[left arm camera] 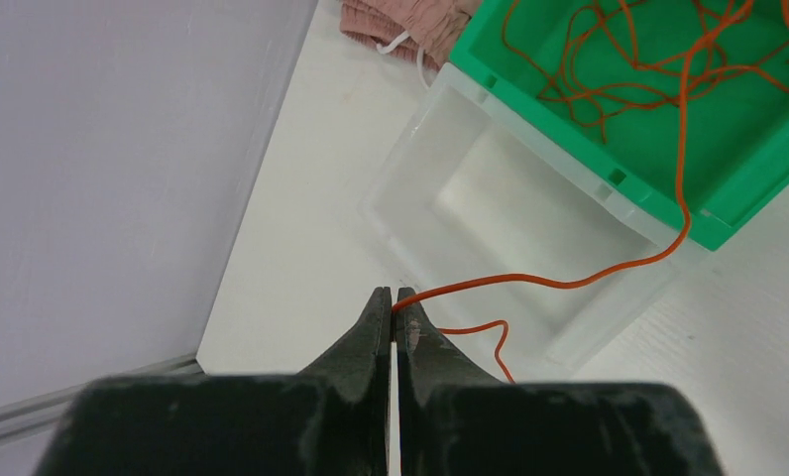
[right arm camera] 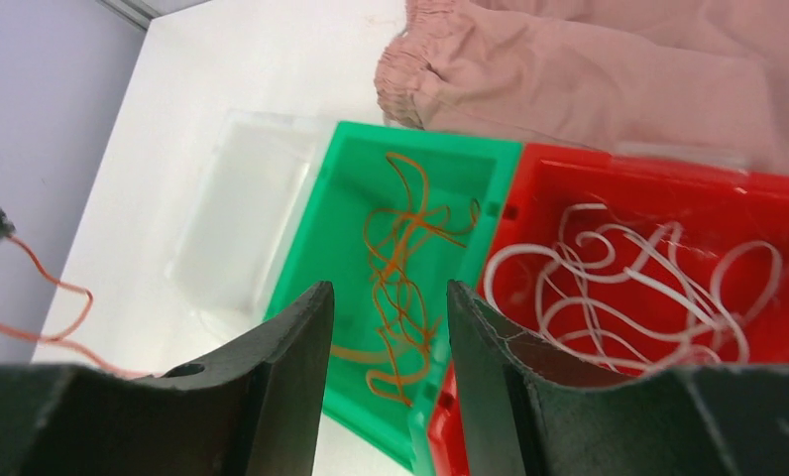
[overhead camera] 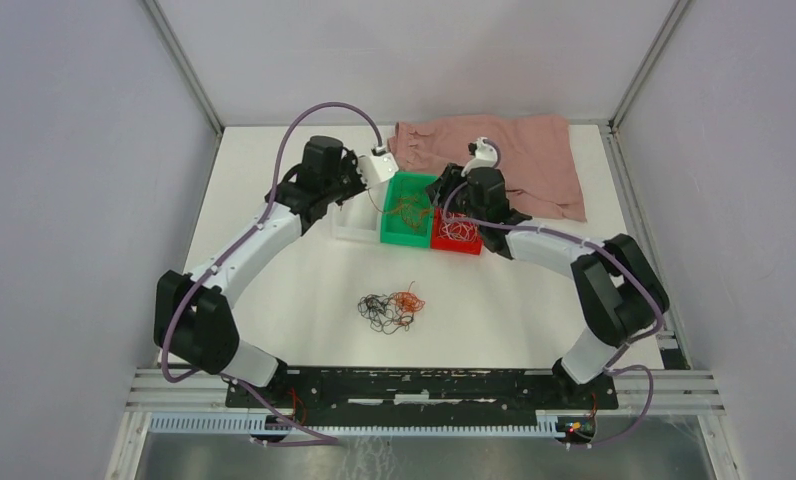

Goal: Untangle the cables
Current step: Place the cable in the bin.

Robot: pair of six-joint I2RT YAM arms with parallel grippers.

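Top view: you're partway. Orange wires (overhead camera: pixel 410 207) sit in the green bin (overhead camera: pixel 402 240) and white wires (overhead camera: pixel 458 232) in the red bin (overhead camera: pixel 454 249), but a mixed black-and-orange tangle (overhead camera: pixel 391 312) lies on the table (overhead camera: pixel 534 310), well apart from the bins. Left wrist: your left gripper (left arm camera: pixel 394 305) is pinched tight on one orange strand (left arm camera: pixel 529 284), which trails across the clear bin (left arm camera: pixel 490 188) and over the green bin's rim. Right wrist: your right gripper (right arm camera: pixel 389 297) hangs over the green/red divide, jaws partly apart, nothing in them. Left to do, I'd judge: drop that strand in, then work the tangle.
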